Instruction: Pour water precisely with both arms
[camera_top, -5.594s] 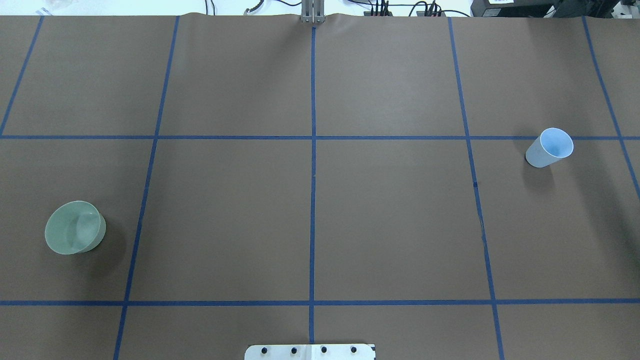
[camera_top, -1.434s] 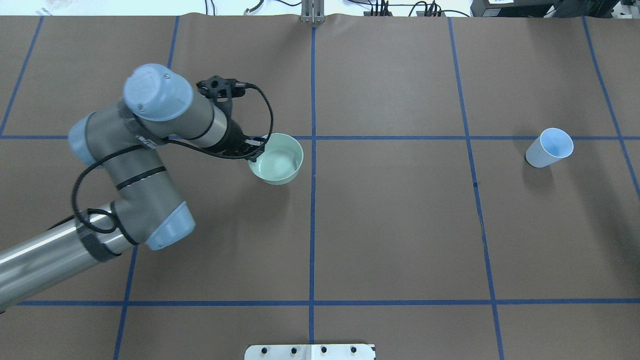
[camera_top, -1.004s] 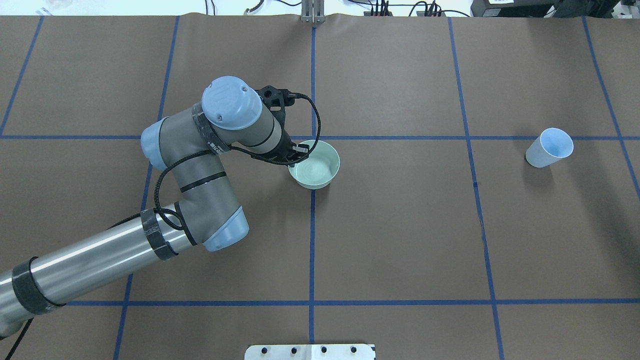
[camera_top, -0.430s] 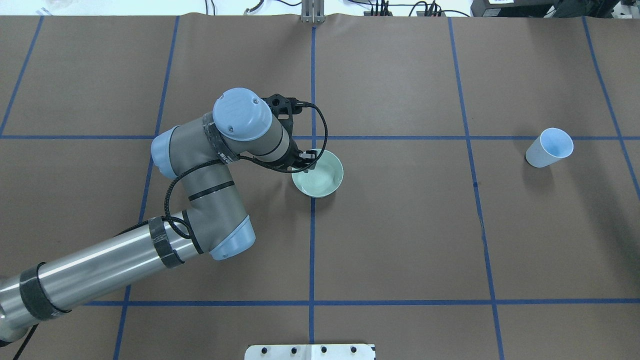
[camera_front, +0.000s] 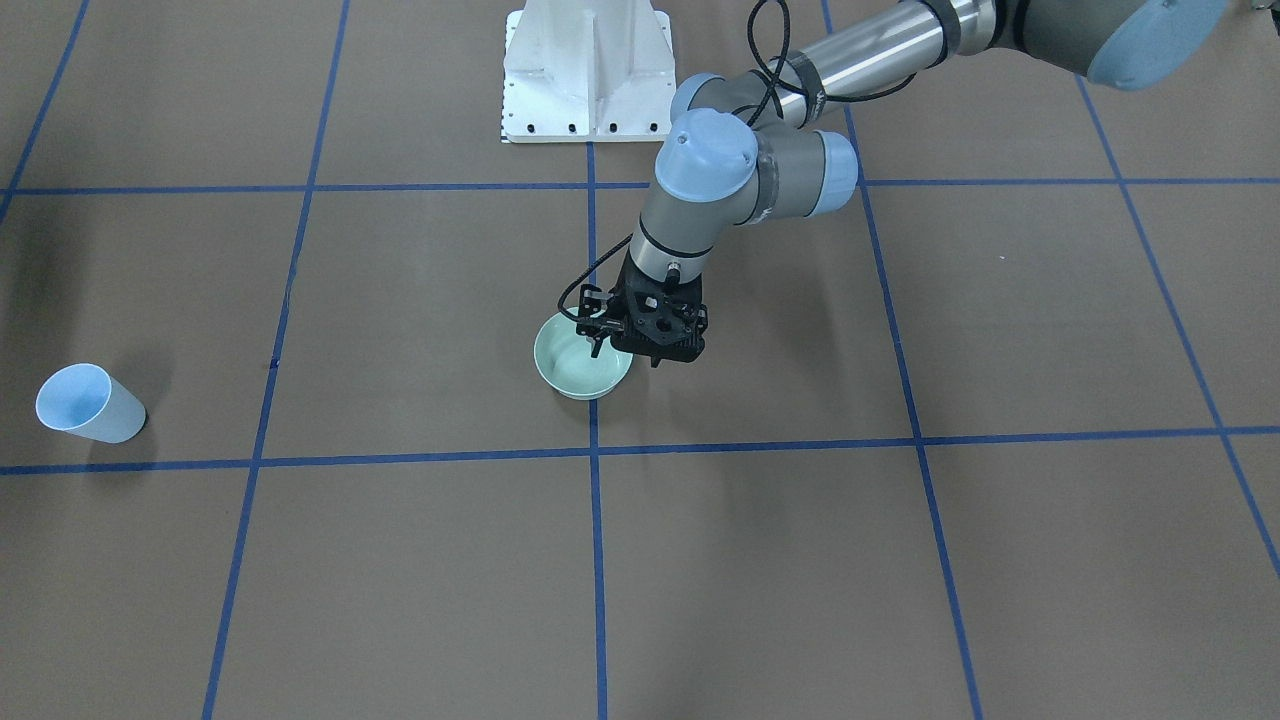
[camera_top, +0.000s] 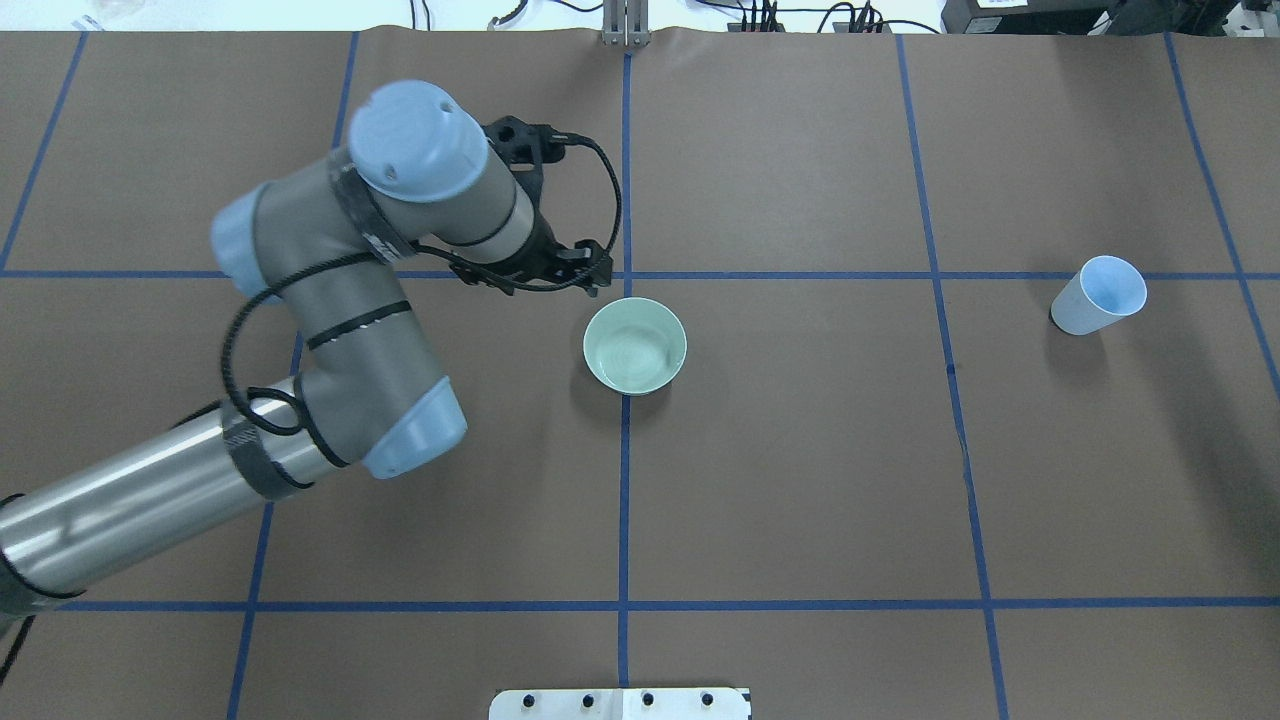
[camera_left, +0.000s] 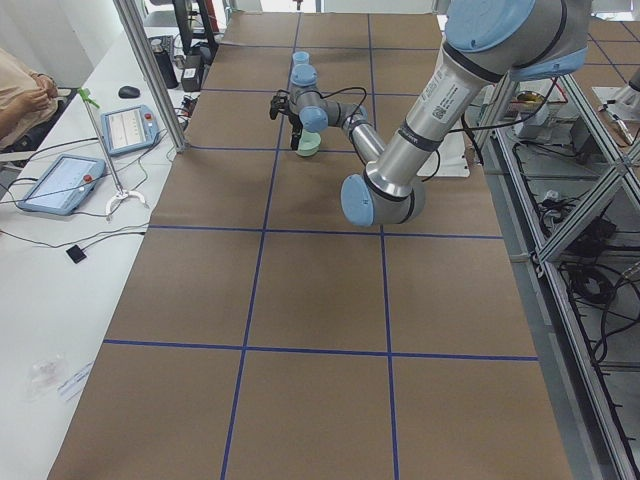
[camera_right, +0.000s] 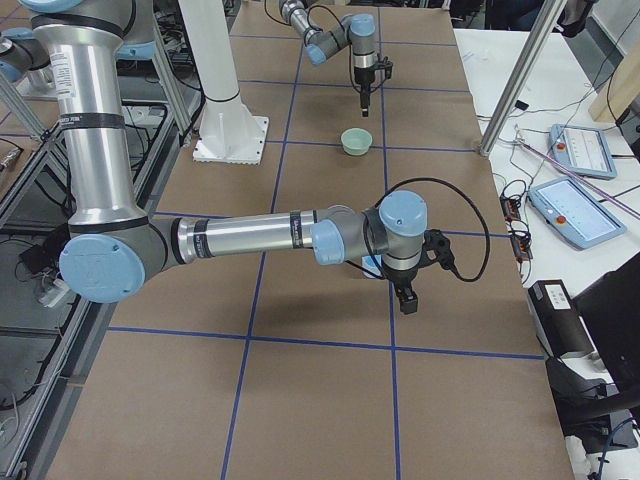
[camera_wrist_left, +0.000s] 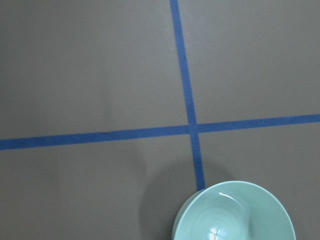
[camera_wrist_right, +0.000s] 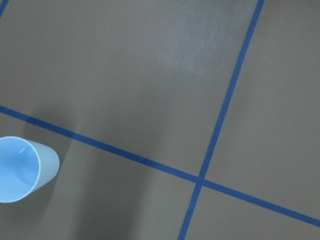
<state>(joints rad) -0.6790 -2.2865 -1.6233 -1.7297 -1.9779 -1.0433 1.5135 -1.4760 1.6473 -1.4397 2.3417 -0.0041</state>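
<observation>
While the pale green bowl (camera_top: 635, 345) stands upright and free on the brown table cover (camera_top: 800, 480), the left gripper (camera_top: 588, 268) hangs above it, off toward the robot's left and a little to the bowl's far side. Its jaws stand apart and grip nothing. The left arm (camera_top: 330, 330) bends in from the robot's left of the bowl with the tool pointing down. Seen from the table's end on the robot's right, a clear gap separates the tool from the bowl's rim.

Whether the bowl holds any water is hard to make out. Faint rings and a small white glint in the bowl's bottom are all that shows there. The bowl sits on a line of blue tape (camera_top: 624, 480), just on the robot's side of a crossing of two lines. The white pedestal (camera_front: 585, 70) stands on the robot's side of the bowl, along that same line.

A light blue cup (camera_top: 1098, 295) stands upright, well apart from the bowl toward the robot's right. The right arm (camera_right: 250, 235) reaches out over the table on that side. The right gripper (camera_right: 405, 297) points down just beside the cup, far from the bowl. I cannot tell whether it is parted or closed, since only a side view shows it.
</observation>
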